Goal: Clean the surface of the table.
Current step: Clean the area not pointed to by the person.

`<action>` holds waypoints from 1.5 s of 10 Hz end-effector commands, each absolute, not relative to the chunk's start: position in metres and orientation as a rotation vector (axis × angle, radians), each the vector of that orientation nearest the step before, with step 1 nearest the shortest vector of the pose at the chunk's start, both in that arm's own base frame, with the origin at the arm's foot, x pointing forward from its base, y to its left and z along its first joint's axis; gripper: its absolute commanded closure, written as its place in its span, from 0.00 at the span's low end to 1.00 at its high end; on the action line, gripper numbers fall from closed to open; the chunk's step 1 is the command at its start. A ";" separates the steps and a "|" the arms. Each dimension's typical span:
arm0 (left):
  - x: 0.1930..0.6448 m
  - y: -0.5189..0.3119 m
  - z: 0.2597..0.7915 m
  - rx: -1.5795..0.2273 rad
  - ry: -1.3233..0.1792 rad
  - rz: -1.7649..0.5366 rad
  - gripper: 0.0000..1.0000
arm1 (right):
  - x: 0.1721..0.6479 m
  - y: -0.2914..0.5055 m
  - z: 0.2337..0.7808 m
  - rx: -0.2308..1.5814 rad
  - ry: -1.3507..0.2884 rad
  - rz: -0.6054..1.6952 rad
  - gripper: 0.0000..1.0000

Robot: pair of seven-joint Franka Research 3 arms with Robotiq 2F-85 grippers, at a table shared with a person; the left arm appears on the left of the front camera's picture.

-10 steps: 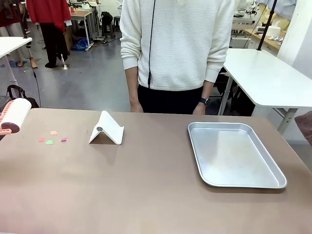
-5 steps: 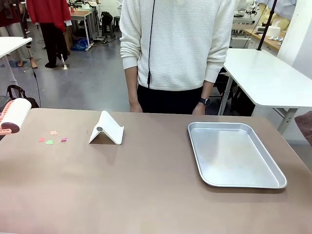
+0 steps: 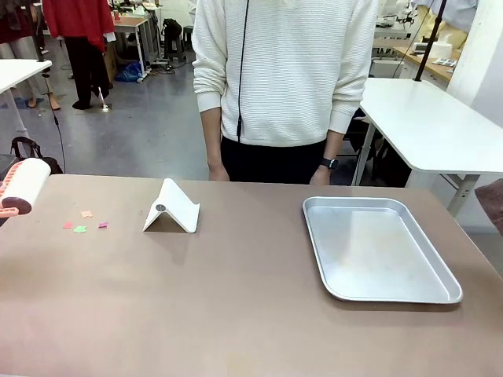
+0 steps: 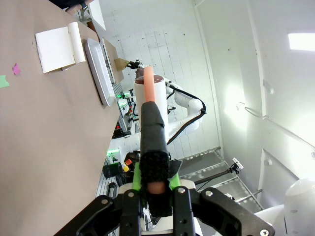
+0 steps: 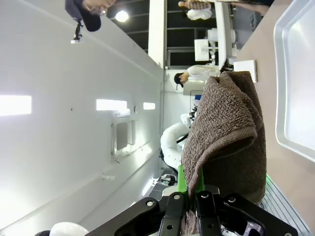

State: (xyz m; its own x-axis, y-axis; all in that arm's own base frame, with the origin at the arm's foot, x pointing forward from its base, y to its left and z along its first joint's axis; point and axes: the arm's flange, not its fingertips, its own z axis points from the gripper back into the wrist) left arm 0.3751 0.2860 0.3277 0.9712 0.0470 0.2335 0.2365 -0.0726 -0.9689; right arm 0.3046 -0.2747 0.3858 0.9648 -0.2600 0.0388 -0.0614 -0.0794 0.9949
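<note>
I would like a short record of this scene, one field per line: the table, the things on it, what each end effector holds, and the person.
table: brownish-tan top, not yet cleaned
paper scraps: small and coloured, lying near its left end
stand: white, folded, right of the scraps
tray: metal, empty, on the right side
left end effector: shut on the handle of the lint roller
right end effector: shut on a brown towel
person: stands at the far side, arms hanging down
</note>
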 end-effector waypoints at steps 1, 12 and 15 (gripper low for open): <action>0.375 0.286 0.328 -1.640 -0.219 -0.158 0.77 | 0.302 -0.272 0.391 1.657 -0.243 -0.161 1.00; 0.450 0.326 0.348 -1.063 -0.161 0.119 0.77 | 0.302 -0.272 0.391 1.657 -0.243 -0.161 1.00; 0.459 0.328 0.339 -1.021 -0.131 0.152 0.96 | 0.302 -0.272 0.391 1.657 -0.243 -0.161 1.00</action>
